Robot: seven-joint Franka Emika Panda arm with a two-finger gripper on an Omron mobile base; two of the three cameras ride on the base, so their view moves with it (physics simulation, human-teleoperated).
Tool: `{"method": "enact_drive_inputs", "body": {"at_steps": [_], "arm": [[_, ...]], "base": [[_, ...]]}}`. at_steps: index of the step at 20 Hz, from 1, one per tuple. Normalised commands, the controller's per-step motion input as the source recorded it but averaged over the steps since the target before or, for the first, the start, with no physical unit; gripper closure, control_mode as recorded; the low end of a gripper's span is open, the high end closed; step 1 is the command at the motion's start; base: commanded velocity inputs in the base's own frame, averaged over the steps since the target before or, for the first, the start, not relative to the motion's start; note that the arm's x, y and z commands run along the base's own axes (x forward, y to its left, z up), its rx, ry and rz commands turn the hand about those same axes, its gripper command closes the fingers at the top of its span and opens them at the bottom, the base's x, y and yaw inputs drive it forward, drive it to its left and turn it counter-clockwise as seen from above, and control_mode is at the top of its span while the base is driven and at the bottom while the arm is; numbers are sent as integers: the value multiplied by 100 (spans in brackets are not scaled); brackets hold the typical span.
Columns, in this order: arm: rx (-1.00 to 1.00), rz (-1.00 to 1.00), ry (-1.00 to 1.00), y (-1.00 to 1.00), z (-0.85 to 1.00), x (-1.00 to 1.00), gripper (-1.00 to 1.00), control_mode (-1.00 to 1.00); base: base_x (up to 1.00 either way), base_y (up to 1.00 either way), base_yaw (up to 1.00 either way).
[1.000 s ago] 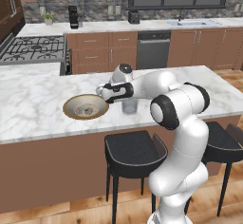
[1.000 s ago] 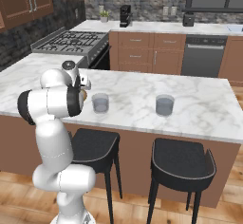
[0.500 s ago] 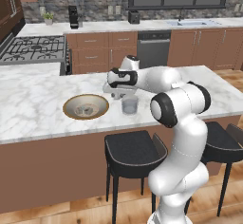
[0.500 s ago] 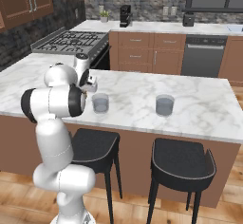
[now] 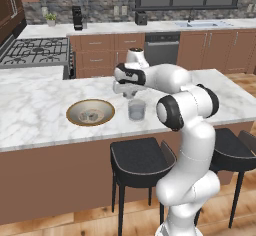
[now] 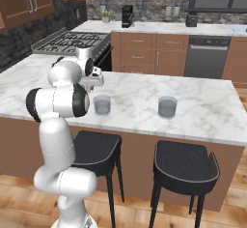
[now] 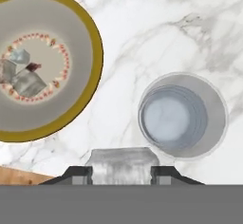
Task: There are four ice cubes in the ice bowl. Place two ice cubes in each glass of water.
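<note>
A: The claw [image 7: 121,170] hangs over the marble worktop [image 5: 40,110], its two dark fingertips [image 7: 78,174] pressed to either side of a pale translucent ice cube [image 7: 121,163]. Jaws part closed, gripping that cube.

B: From the left side I see the claw [image 5: 124,91] up above the worktop, just beside and behind the nearer glass of water [image 5: 136,109]. Not touching it.

A: Agreed. Looking down along the hand, the nearer glass of water [image 7: 182,115] sits a little ahead of the held cube and off to one side. The cube is not over the glass mouth; it is just short of the rim.

B: And the ice bowl [image 5: 90,112]?

A: To the other side of the claw, near the glass but apart from it. The ice bowl's [image 7: 92,52] golden rim is plain, and the remaining ice cubes [image 7: 21,73] lie clustered in its middle. I cannot count them surely.

B: From the right side, the second glass of water [image 6: 167,107] stands well apart along the worktop [image 6: 202,101], with the nearer glass [image 6: 102,104] just beside the arm.

A: Both glasses upright.
</note>
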Motion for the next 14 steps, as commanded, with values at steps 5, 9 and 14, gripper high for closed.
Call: {"method": "enact_drive_inputs", "body": {"at_steps": [5,9,14], "arm": [[-10,0,-4,-33,-8,2,100,-100],[0,0,0,-34,-4,7,100,-100],[4,0,0,-34,-5,5,100,-100]], "base": [[0,0,0],[0,0,0],[0,0,0]]}}
